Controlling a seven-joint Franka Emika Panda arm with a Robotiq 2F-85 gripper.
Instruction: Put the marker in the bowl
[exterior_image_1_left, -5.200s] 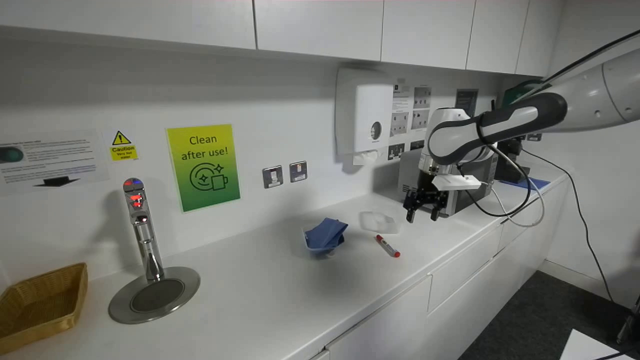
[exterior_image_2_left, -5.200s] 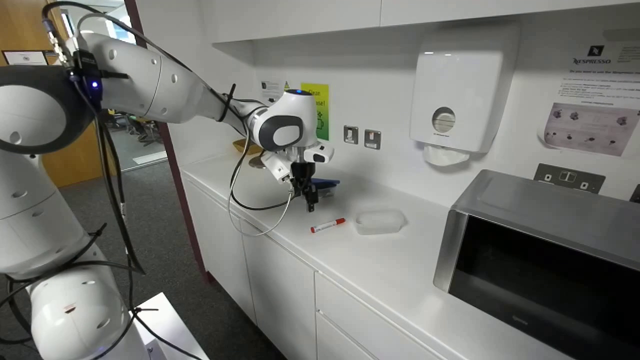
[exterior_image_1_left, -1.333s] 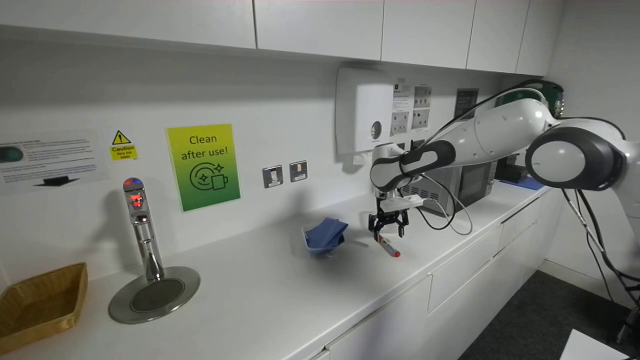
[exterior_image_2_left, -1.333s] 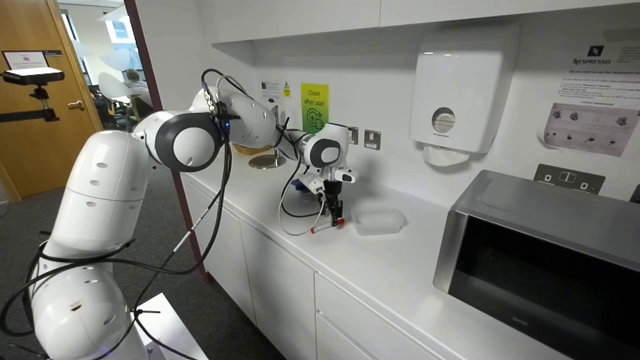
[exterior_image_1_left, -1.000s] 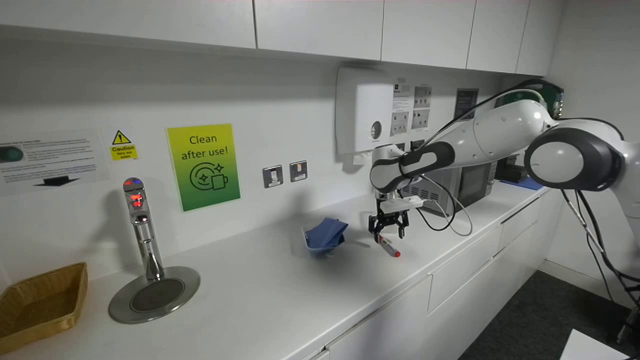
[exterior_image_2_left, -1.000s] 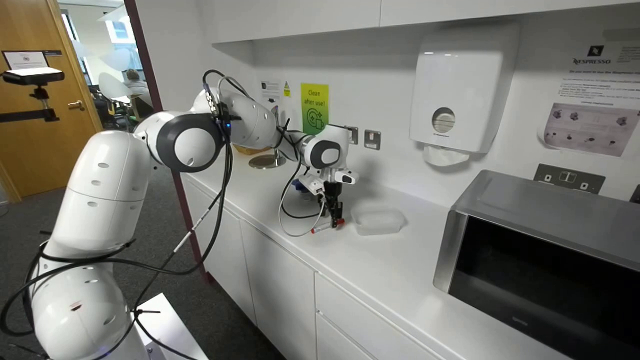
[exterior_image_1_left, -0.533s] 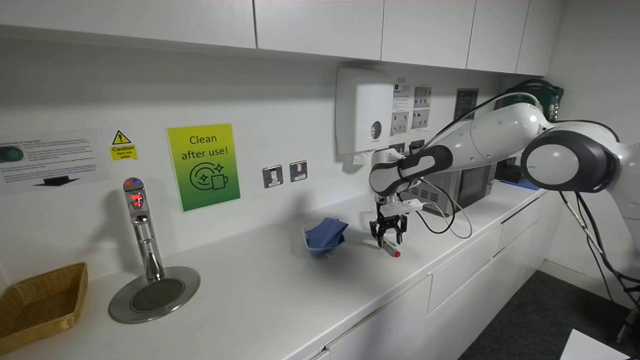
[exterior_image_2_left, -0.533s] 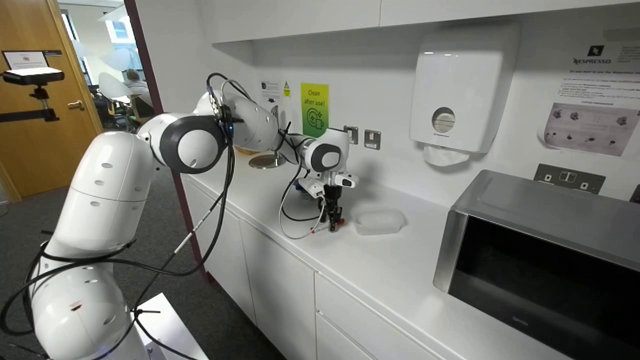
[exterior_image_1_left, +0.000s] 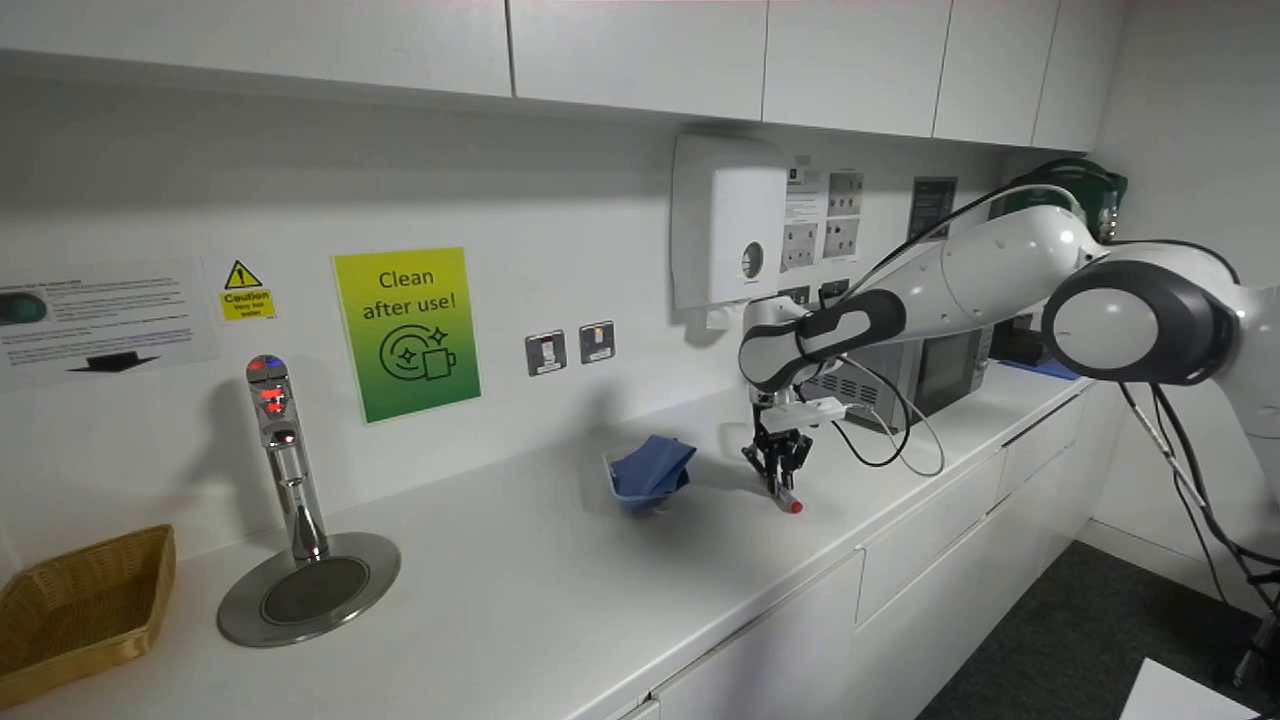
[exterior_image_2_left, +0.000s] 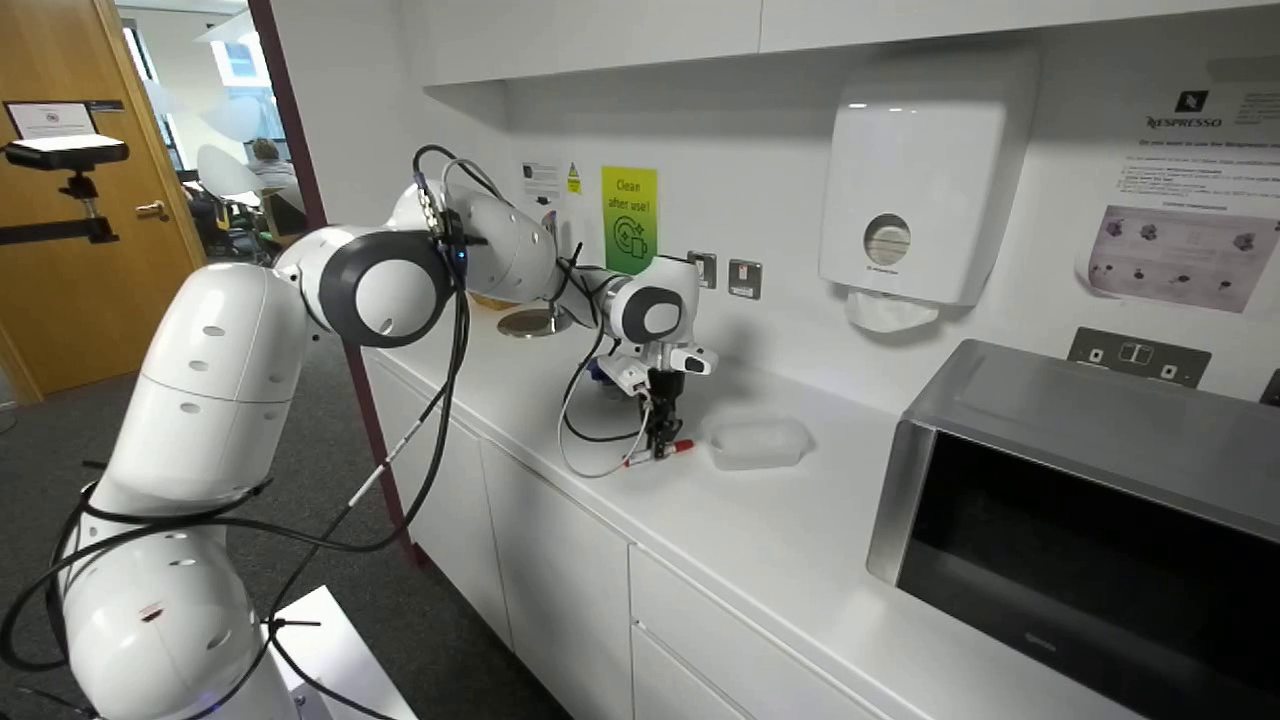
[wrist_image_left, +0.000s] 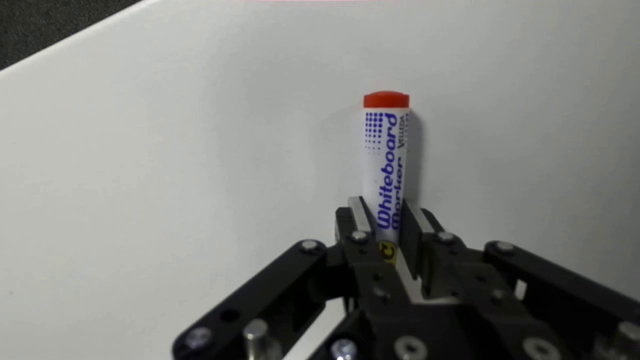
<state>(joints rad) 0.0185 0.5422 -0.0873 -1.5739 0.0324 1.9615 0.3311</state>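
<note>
Down at the worktop (exterior_image_1_left: 520, 560), the claw (wrist_image_left: 387, 215) is clamped on the marker (wrist_image_left: 385, 155), jaws against both sides of its barrel; one red end juts beyond them, and a clear bowl (exterior_image_2_left: 757, 445) stands just beside the other.

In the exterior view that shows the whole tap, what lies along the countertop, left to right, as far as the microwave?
Wicker basket → hot-water tap → clear tub holding a blue cloth → whiteboard marker → microwave.
</note>
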